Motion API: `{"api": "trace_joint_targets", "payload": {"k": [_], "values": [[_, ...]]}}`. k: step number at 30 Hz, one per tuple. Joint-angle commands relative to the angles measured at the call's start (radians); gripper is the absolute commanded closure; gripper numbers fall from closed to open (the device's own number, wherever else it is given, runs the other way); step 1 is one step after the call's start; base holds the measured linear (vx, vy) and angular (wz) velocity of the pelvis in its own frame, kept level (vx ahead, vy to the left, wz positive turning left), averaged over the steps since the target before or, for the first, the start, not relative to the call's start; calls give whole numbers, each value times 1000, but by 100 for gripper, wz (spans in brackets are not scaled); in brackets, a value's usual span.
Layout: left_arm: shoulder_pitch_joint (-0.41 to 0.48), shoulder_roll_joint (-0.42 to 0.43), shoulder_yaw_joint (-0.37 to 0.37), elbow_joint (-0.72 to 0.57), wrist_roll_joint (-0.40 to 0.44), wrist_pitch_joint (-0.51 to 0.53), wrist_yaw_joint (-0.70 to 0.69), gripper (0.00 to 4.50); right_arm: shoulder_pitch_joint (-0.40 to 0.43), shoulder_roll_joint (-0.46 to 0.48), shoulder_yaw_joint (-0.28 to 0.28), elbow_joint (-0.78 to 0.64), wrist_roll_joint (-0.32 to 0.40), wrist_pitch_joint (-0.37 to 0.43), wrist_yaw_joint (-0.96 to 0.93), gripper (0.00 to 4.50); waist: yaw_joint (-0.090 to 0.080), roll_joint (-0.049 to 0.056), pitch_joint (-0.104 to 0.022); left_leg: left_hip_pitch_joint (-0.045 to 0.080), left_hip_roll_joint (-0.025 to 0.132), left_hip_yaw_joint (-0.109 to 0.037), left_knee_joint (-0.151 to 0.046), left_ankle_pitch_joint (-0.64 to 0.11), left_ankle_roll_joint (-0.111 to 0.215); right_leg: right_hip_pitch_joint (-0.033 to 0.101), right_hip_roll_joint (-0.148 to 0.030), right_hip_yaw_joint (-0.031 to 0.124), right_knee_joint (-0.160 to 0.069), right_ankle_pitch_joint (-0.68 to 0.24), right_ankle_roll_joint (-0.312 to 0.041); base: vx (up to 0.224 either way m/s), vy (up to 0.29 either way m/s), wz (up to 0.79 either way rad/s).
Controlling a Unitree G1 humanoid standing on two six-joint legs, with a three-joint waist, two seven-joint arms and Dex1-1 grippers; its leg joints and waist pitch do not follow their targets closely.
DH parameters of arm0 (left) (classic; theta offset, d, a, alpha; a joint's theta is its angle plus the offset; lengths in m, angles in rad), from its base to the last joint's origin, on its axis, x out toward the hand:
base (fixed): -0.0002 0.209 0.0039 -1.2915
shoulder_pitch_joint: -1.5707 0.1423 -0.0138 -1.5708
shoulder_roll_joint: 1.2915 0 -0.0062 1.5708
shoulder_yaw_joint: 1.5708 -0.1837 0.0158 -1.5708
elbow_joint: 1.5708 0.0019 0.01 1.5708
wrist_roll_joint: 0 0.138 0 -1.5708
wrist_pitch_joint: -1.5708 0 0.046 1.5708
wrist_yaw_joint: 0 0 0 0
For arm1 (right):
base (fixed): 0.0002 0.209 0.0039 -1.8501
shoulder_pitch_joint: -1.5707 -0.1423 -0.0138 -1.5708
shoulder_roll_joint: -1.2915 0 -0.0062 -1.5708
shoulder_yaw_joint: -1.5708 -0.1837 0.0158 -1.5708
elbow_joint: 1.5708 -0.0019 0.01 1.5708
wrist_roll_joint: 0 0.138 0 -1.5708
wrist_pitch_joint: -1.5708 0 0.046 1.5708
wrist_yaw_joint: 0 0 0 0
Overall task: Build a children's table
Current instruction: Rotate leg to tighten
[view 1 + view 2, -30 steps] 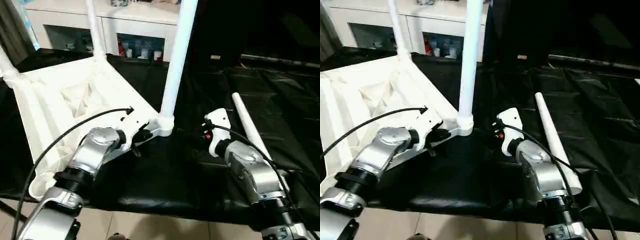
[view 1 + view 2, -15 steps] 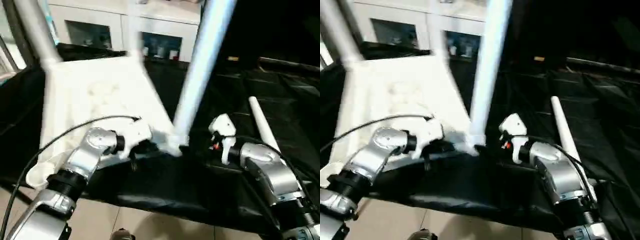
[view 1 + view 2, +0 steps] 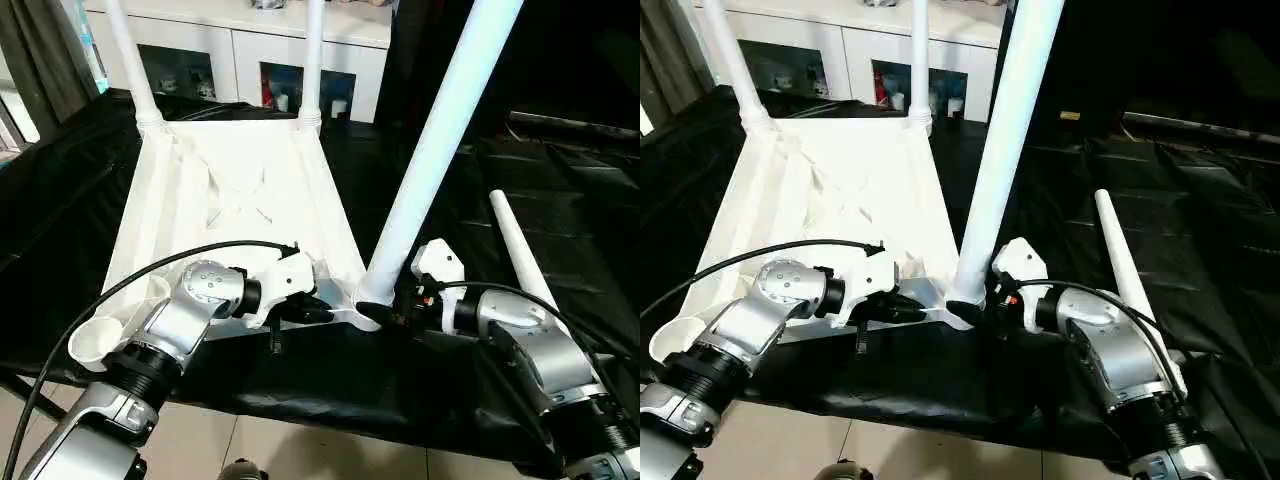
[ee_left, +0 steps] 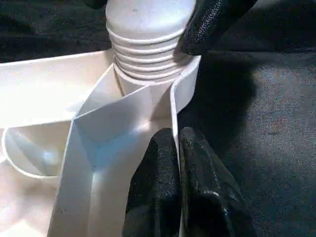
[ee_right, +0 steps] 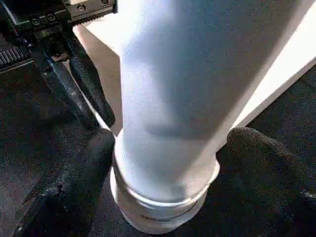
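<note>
I have the tabletop (image 3: 235, 205) lying upside down on the black-draped bench (image 3: 560, 200), ribbed underside up, its long axis running from near to far. Two legs stand in the far corner sockets, and a third leg (image 3: 440, 140) rises steeply from the near right corner socket (image 3: 365, 305), leaning a little to the right. That corner is where everything meets. My left gripper (image 4: 173, 148) has its jaws closed tight on the thin side wall of the tabletop just beside the socket, pinning it down. My right gripper (image 5: 163, 163) comes in from the right with its jaws spread wide, one finger (image 5: 69, 182) on each side of the leg's base just above the threads — around it, though I can't tell how firmly they press. The threads still show above the socket rim, so I judge the leg is not fully seated. The fourth leg (image 3: 520, 250) lies loose on the bench to the right, pointing near to far — my right arm is the nearer one to it, and the near left socket (image 3: 95, 340) stands empty.
</note>
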Motion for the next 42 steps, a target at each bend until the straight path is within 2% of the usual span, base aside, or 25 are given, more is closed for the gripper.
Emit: {"api": "trace_joint_targets", "payload": {"k": [1,6,15,26,30,31,34,36,37,39,42], "values": [[-35,-8,20,-18,-15,-41,-5,450,1,-9,1,20,-2,-20,10,47,-5,3,-65,29,28,-6,-67,-206,-2,30,-75,38,-81,27,-212,0,0,0],[-30,-6,20,-27,-21,-33,-15,450,-5,7,2,39,1,-26,13,77,-6,5,-65,30,28,-6,-68,-213,-4,30,-74,38,-81,33,-220,0,0,0],[-26,-2,18,-32,-24,-28,-22,450,-7,26,3,67,1,-45,12,163,-6,8,-65,30,28,-7,-69,-217,-6,29,-74,38,-81,33,-222,0,0,0],[-17,-1,20,-36,-26,-13,-21,450,5,51,-12,78,8,-49,-4,175,-9,7,-64,30,29,-6,-71,-227,-7,27,-75,38,-82,21,-222,0,0,0],[-49,-28,29,38,25,17,98,450,-12,106,-60,144,-9,-39,-153,175,-13,7,-62,31,29,-6,-73,-243,-17,24,-74,39,-85,-12,-220,0,0,0],[-62,-44,35,66,36,27,141,450,-18,128,-75,169,-17,-34,-210,175,-16,7,-61,32,27,-7,-75,-249,-30,24,-76,39,-87,-40,-216,0,0,0],[-100,-101,59,138,42,71,253,450,-38,192,-108,231,-41,-9,-377,176,-20,7,-60,33,26,-7,-78,-256,-45,22,-76,40,-90,-62,-208,0,0,0],[-137,-152,74,199,51,121,354,450,-63,246,-128,277,-60,4,-505,176,-28,5,-60,33,23,-8,-79,-270,-57,22,-77,42,-92,-94,-206,0,0,0],[-139,-155,75,202,52,124,359,450,-65,249,-130,279,-61,4,-512,176,-31,4,-61,33,23,-8,-78,-260,-54,24,-79,42,-93,-85,-205,0,0,0],[-164,-192,85,241,56,162,430,450,-93,290,-152,316,-58,11,-595,176,-33,9,-65,32,23,-6,-74,-226,-42,26,-77,44,-90,-18,-207,0,0,0],[-183,-232,91,273,59,189,489,450,-121,328,-163,358,-63,3,-667,176,-33,7,-68,30,21,-5,-71,-172,-27,32,-74,41,-83,74,-217,0,0,0]]}}
